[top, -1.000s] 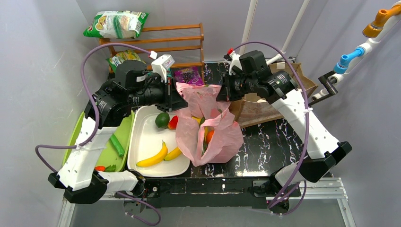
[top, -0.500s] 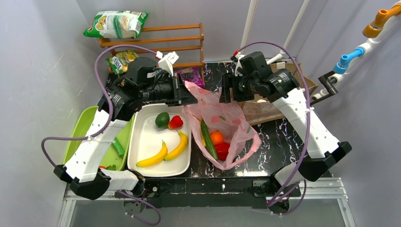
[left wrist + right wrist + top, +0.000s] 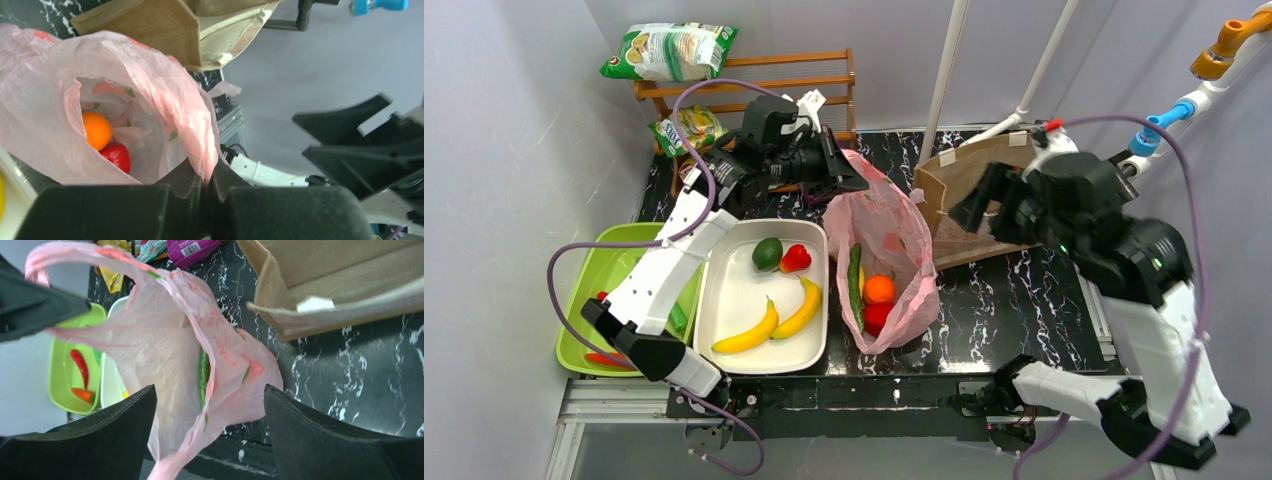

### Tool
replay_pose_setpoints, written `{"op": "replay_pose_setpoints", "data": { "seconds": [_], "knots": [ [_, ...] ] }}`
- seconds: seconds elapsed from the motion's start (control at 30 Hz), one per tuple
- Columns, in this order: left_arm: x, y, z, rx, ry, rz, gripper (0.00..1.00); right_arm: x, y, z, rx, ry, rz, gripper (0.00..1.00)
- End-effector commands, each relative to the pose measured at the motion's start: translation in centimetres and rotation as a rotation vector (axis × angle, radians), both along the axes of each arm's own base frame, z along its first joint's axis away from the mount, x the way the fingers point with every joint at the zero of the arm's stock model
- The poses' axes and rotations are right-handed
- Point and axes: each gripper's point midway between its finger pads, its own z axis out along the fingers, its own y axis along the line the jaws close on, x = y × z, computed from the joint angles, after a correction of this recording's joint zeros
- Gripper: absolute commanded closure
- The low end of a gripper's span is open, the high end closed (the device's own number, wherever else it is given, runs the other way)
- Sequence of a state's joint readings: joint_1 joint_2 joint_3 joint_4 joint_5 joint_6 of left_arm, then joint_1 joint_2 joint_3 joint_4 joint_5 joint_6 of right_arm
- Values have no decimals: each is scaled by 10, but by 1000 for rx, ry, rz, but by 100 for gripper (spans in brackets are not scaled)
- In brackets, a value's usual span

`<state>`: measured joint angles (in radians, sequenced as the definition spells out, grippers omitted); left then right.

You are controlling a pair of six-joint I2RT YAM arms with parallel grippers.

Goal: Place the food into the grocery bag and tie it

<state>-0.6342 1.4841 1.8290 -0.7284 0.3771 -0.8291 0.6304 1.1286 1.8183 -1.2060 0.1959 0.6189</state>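
While beside grocery bag (image 3: 902, 242), brown paper bag (image 3: 944, 175)

Marble worktop (image 3: 1024, 310): brown paper bag (image 3: 954, 190), 1 o'clock; wooden rack (image 3: 754, 80), 11 o'clock, crisp packet (image 3: 669, 50) atop; white tray (image 3: 734, 290), 8 o'clock, holding avocado (image 3: 767, 253), red pepper (image 3: 795, 259); green tray (image 3: 579, 300), 9 o'clock.

The grocery bag (image 3: 894, 235) mouth gaped upward; white tray (image 3: 724, 290) crowded its left, brown paper bag (image 3: 959, 185) its right, left claw (image 3: 856, 184) gripped its far rim.
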Motion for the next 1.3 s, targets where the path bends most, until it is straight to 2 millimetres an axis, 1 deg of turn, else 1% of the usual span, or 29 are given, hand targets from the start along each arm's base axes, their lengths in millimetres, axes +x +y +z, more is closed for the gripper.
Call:
{"op": "replay_pose_setpoints", "data": {
  "seconds": [0.0, 0.1, 0.2, 0.23, 0.33, 0.37, 0.43, 0.63, 0.73, 0.9, 0.93, 0.97, 1.03, 1.07, 1.13, 1.2, 1.27],
  "knots": [
    [21, -6, 36, -75, -71, 63, 100, -28, -22, -10, 170, 33, -149, 14],
    [34, -12, 38, -86, -50, 101, 100, -40, -16, -21, 325, 84, -182, 14],
    [43, -16, 40, -104, -8, 127, 100, -46, -3, -30, 459, 172, -208, 13],
    [44, -17, 42, -108, -10, 130, 100, -47, 3, -34, 479, 202, -199, 13],
    [51, -17, 39, -107, -7, 157, 100, -53, 20, -48, 502, 311, -164, 12],
    [53, -17, 38, -107, -10, 168, 100, -58, 25, -50, 508, 349, -143, 12],
    [58, -16, 35, -105, -14, 194, 100, -62, 27, -56, 514, 394, -145, 12],
    [71, -17, 37, -124, -19, 245, 100, -67, 26, -56, 572, 398, -159, 11],
    [75, -20, 38, -134, -12, 257, 100, -67, 35, -52, 603, 411, -117, 11],
    [77, -19, 37, -139, -1, 277, 100, -66, 41, -47, 602, 406, -88, 10],
    [77, -18, 37, -139, 1, 282, 100, -66, 42, -48, 601, 414, -84, 12],
    [76, -17, 38, -142, 2, 285, 100, -66, 43, -48, 600, 419, -81, 18],
    [75, -17, 37, -143, 8, 288, 100, -65, 44, -49, 595, 422, -78, 24],
    [75, -17, 37, -144, 12, 287, 100, -64, 45, -50, 593, 418, -77, 30],
    [72, -15, 37, -146, 16, 288, 100, -61, 44, -49, 589, 397, -74, 50],
    [70, -13, 38, -148, 15, 291, 100, -59, 45, -49, 587, 387, -75, 59],
    [67, -10, 39, -147, 13, 298, 100, -58, 46, -49, 585, 383, -70, 75]
  ]
}}
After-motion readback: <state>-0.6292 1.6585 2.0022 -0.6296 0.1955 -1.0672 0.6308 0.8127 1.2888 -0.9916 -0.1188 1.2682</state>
